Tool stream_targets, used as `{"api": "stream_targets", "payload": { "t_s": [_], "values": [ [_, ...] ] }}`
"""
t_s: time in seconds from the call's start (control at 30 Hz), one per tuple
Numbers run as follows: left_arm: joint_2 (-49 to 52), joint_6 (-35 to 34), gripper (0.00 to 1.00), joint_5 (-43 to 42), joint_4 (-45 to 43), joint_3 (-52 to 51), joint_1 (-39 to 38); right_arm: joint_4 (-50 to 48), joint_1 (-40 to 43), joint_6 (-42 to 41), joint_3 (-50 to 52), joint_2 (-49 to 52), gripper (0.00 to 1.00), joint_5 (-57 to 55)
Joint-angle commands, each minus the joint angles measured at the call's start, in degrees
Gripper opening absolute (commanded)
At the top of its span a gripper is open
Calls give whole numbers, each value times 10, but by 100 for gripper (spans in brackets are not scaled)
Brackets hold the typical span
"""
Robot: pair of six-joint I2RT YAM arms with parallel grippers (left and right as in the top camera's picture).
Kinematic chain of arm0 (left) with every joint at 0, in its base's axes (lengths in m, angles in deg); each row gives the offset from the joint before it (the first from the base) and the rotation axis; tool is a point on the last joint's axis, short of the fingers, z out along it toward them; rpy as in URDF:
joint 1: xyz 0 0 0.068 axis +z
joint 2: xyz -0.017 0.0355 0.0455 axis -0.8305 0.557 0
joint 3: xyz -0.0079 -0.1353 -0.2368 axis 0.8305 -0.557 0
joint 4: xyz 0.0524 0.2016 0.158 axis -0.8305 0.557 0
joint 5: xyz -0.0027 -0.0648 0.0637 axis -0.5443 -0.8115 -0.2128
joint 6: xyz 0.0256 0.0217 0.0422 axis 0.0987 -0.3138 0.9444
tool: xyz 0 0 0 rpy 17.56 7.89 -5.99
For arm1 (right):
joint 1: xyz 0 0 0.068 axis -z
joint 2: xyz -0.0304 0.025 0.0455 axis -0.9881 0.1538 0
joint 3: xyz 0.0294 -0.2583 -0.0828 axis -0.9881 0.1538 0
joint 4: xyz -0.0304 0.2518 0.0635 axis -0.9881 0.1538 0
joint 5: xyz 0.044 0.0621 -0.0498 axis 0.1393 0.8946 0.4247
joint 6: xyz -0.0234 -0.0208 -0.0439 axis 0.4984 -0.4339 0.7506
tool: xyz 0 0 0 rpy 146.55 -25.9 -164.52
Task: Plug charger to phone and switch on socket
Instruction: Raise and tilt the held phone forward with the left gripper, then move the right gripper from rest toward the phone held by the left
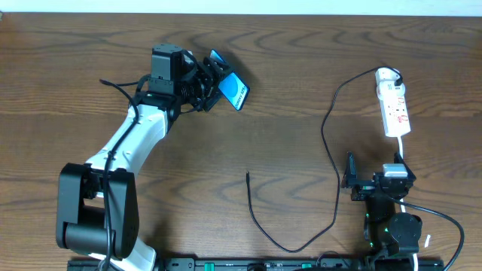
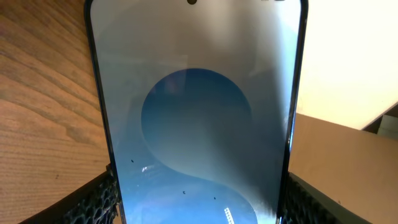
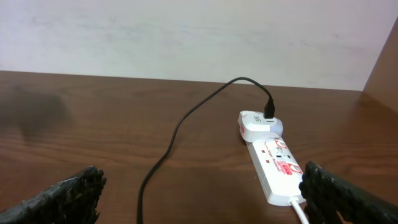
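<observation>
L gripper (image 1: 217, 81) is clamping phone (image 1: 235, 92) by its side edges (slick, rigid glass); R gripper (image 3: 199, 180) is hovering, jaws apart.

White-shelled left arm (image 1: 139, 135), black joints, black cables, textured black claw fingers (image 2: 93, 202)

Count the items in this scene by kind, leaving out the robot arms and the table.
smartphone: 1
black charger cable: 1
white power strip: 1
white charger adapter, plugged into the strip: 1
Total: 4
</observation>
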Motion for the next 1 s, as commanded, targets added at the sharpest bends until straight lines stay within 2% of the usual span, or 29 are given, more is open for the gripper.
{"api": "stream_targets", "payload": {
  "t_s": [0.0, 0.23, 0.57, 0.73, 0.97],
  "values": [
    [-16, 9, 7, 6, -7, 2, 0, 2, -6, -5, 1, -3, 99, -3],
    [-16, 9, 7, 6, -7, 2, 0, -1, -6, -44, 0, -3, 99, -3],
    [-16, 9, 7, 6, -7, 2, 0, 112, -6, -44, -98, 21, 99, -3],
    [-16, 9, 7, 6, -7, 2, 0, 140, -6, -42, -179, 103, 99, 29],
    [-16, 7, 7, 5, -5, 2, 0, 167, -6, -42, -282, 283, 99, 85]
  ]
}}
